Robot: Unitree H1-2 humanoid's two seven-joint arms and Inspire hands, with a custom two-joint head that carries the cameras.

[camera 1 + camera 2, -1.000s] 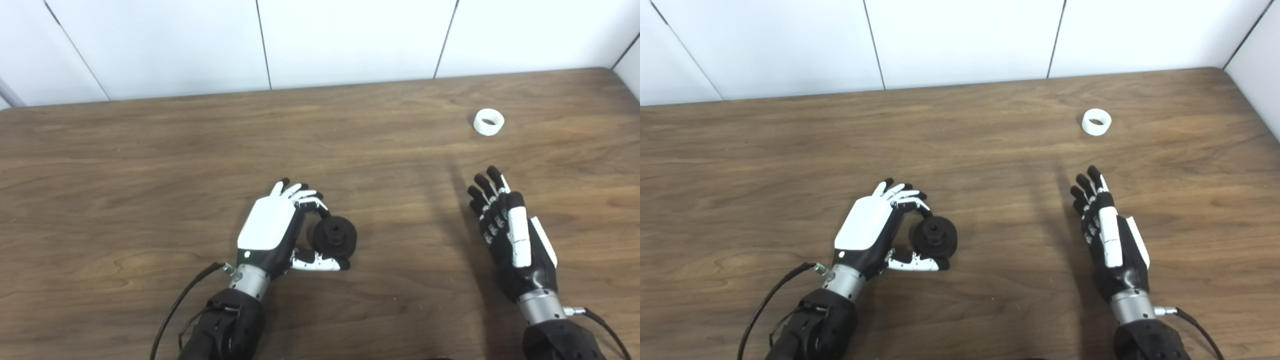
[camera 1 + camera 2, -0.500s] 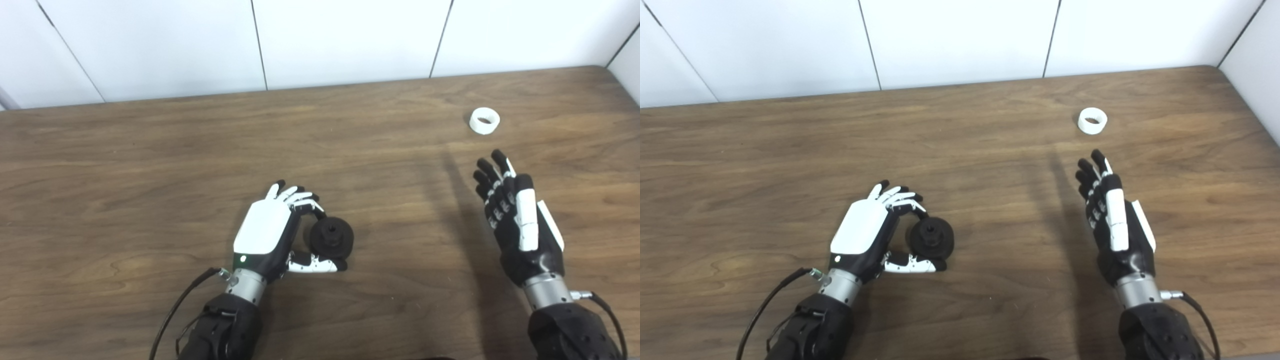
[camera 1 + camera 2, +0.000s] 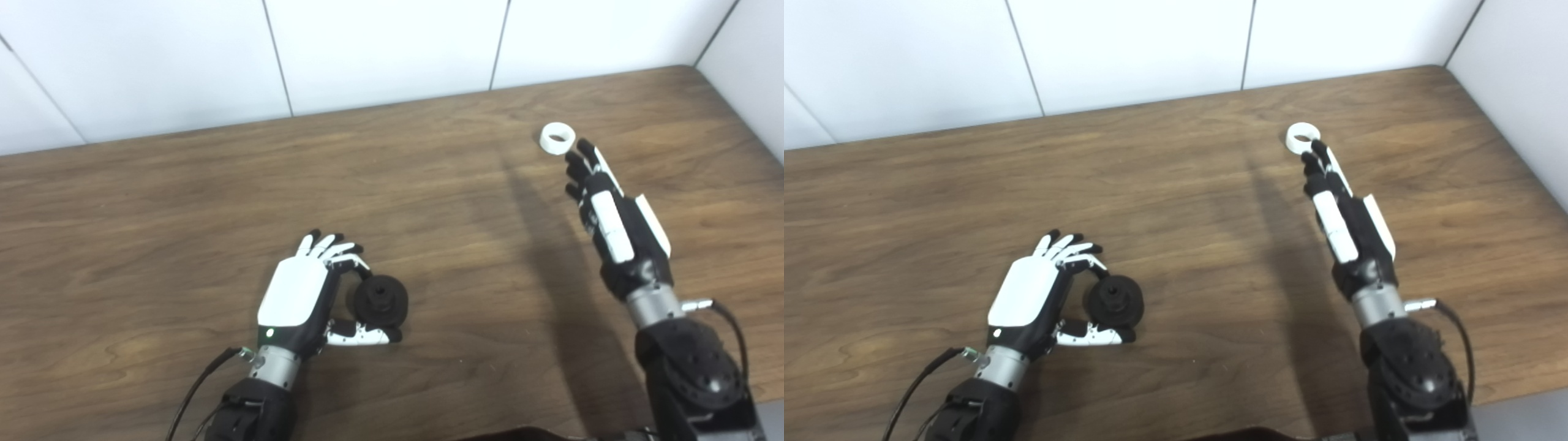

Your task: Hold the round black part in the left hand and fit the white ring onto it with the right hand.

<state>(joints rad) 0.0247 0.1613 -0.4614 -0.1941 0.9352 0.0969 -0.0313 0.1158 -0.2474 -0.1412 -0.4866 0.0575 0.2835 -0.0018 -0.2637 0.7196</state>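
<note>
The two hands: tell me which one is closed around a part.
The left hand, pinching the round black part; the right hand is open, empty, near the white ring.

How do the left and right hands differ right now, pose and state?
The left hand is curled with fingers and thumb around the black part; the right hand holds nothing, fingers straight. The left sits near the table's front, the right reaches far, fingertips beside the white ring. Both are black-and-white.
</note>
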